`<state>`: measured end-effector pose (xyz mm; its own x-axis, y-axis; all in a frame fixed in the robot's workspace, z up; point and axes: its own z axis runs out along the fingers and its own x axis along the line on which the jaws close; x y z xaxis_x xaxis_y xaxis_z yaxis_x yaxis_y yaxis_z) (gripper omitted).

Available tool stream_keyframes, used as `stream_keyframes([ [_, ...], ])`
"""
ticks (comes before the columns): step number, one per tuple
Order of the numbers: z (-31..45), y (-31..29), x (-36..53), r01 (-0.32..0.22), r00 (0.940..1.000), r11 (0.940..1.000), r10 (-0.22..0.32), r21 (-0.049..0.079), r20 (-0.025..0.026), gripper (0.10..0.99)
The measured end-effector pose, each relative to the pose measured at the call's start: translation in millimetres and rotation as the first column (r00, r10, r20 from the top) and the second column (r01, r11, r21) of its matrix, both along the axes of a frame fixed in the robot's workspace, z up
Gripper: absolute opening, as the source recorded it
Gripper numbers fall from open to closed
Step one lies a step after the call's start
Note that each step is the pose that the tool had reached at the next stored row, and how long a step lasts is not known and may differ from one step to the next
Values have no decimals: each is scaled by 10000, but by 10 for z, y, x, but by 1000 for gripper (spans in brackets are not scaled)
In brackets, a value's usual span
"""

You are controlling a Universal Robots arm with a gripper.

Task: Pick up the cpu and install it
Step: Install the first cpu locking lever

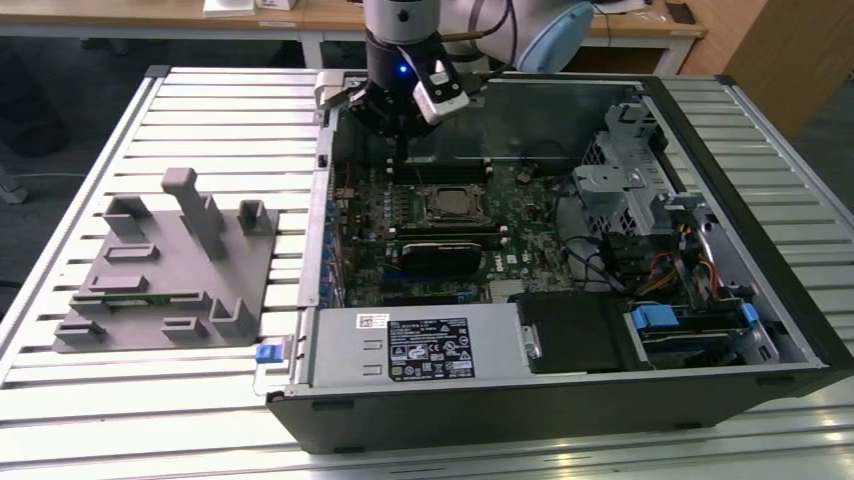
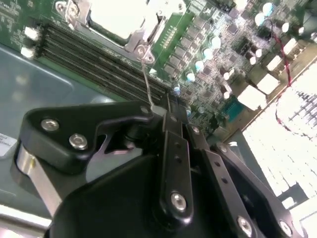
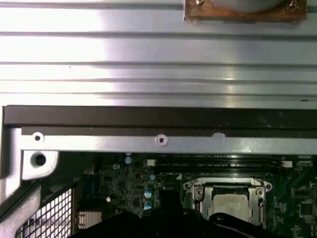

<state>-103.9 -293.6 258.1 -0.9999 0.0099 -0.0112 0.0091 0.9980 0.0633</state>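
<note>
**CPU looked seated already, arm parked over the RAM slots**

So the computer case (image 1: 561,330) lay open on the slatted surface (image 1: 214,120), and everything below is placed relative to the motherboard socket (image 1: 451,200). The cpu (image 3: 232,204) sat inside that socket, silvery top showing through the metal frame; it showed in the second wrist view (image 2: 119,17) too. Whether it was fully dropped in or just resting there was hard to tell.

The hand (image 1: 395,135) hung just beyond the socket, toward the case's back wall, over the memory slots (image 2: 99,62). From the second wrist view the fingers (image 2: 174,148) looked clenched together with nothing between them. A thin retention lever (image 2: 146,84) stood up from the socket's corner, right by the fingertips.

What could go wrong, as a guess: the lever was thin and springy, so it could slip off the fingertips and snap away. If the chip wasn't sitting flat, clamping the frame could bend pins. The grey fixture (image 1: 167,270) sat well away from the socket, outside the case.
</note>
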Motion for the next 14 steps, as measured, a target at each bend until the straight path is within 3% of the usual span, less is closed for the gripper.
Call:
stream_keyframes([
  [4, 0, 0, 56, 1, 10000, 10000, -1, -1, 0, 106],
  [11, 0, 0, 59, 2, 10000, 10000, -2, 0, 1, 106],
  [12, 0, 0, 81, 2, 10000, 10000, -2, 0, 1, 106],
  [13, 0, 0, 242, 2, 10000, 10000, -2, 0, 1, 106],
  [14, 0, 0, 279, 2, 10000, 10000, -2, 0, 1, 106],
])
